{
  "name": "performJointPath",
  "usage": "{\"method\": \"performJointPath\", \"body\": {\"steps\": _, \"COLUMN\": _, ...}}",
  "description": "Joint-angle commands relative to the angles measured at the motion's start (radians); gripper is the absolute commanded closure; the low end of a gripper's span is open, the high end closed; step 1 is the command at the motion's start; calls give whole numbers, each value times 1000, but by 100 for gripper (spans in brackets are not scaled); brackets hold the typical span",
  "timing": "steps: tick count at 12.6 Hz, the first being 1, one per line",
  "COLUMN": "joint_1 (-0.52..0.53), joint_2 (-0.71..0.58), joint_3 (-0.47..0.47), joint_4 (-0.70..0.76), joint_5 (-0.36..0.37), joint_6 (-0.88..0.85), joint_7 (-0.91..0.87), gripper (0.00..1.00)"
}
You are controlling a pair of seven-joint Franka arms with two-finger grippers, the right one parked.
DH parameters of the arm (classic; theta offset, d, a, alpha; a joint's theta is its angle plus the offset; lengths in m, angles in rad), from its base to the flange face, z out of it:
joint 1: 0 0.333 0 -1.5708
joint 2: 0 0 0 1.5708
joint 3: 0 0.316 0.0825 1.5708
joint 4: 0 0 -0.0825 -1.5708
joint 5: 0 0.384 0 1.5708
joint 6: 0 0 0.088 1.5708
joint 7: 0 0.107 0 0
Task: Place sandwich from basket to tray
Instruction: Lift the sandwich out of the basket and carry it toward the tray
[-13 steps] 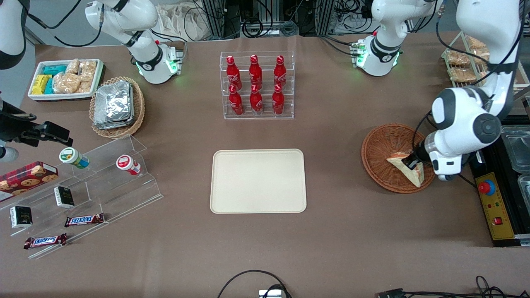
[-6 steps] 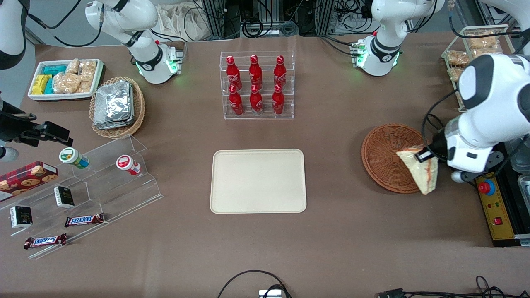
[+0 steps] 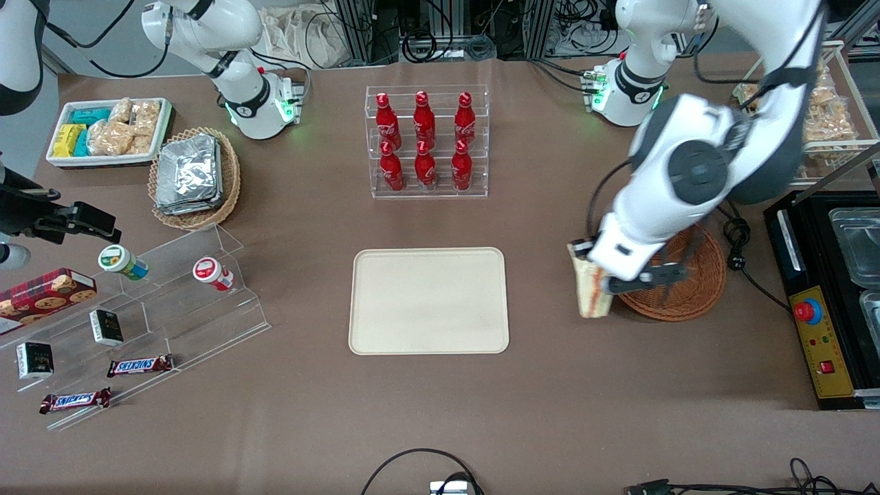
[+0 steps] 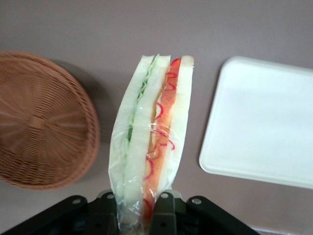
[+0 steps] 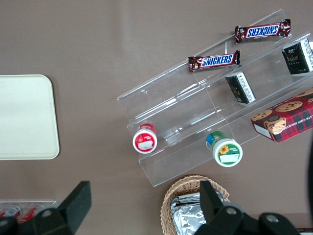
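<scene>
Currently carrying sandwich (image 4: 151,142): soft, light, film-wrapped, slippery. My gripper (image 4: 138,208), between basket (image 4: 44,122) and tray (image 4: 264,122), pinching wedge's narrow end; squeezing gently.

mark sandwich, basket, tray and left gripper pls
sandwich (image 4: 151,142): left wrist view, on its filling edge.
basket (image 4: 39,122): left wrist view, woven floor.
tray (image 3: 427,300): front view, bare middle.
gripper (image 4: 138,211): left wrist view, between fingertips, clamping the sandwich.
</scene>
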Motion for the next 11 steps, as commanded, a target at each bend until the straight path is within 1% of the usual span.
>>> {"method": "performJointPath", "body": {"steps": 1, "joint_1": -90, "joint_2": 130, "joint_3": 5, "joint_4": 51, "joint_5": 63, "joint_6": 47, "joint_7": -79, "gripper": 100}}
{"method": "performJointPath", "body": {"steps": 2, "joint_1": -119, "joint_2": 176, "joint_3": 5, "joint_4": 51, "joint_5": 80, "joint_6": 101, "joint_7": -117, "gripper": 100}}
{"method": "performJointPath", "body": {"steps": 3, "joint_1": -150, "joint_2": 222, "joint_3": 6, "joint_4": 48, "joint_5": 80, "joint_6": 149, "joint_7": -172, "gripper": 100}}
{"method": "performJointPath", "body": {"steps": 5, "joint_1": -210, "joint_2": 275, "joint_3": 6, "joint_4": 44, "joint_5": 83, "joint_6": 207, "joint_7": -309, "gripper": 100}}
{"method": "performJointPath", "body": {"steps": 6, "joint_1": -230, "joint_2": 281, "joint_3": 9, "joint_4": 38, "joint_5": 84, "joint_6": 227, "joint_7": -331, "gripper": 100}}
{"method": "performJointPath", "body": {"steps": 8, "joint_1": -232, "joint_2": 306, "joint_3": 10, "joint_4": 33, "joint_5": 84, "joint_6": 258, "joint_7": -331, "gripper": 100}}
{"method": "performJointPath", "body": {"steps": 11, "joint_1": -245, "joint_2": 342, "joint_3": 10, "joint_4": 16, "joint_5": 84, "joint_6": 348, "joint_7": -329, "gripper": 100}}
